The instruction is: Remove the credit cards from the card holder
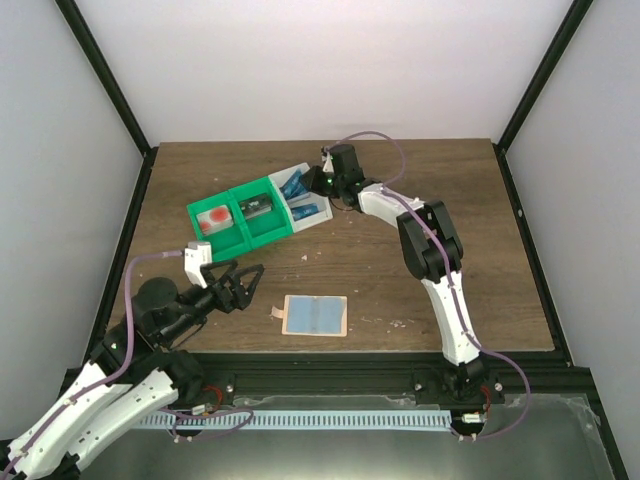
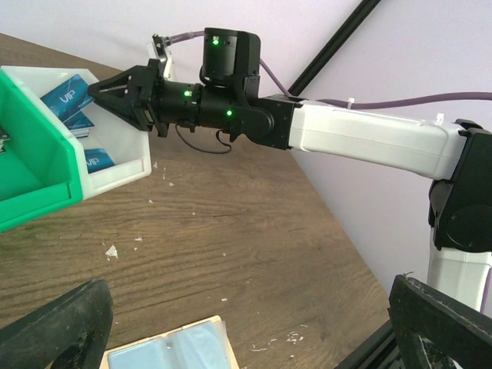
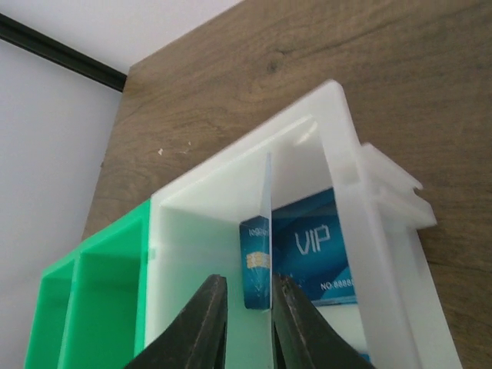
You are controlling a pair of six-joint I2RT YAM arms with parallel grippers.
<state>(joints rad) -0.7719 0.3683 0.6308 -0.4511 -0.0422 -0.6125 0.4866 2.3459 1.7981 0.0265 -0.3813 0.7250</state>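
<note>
In mid-frame, the white bin [image 3: 231, 207] held blue credit cards [image 3: 319, 246]; the right gripper [image 3: 247, 288], slightly open, had one upright credit card [image 3: 257, 257] between its fingers.

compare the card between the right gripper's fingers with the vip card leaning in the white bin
The upright card stands on edge between the right gripper's fingers; the VIP card leans at a tilt. The upright card is not gripped; the VIP card rests free inside the white bin. The upright card shows only its thin edge; the VIP card, large white lettering. Both are thin.
</note>
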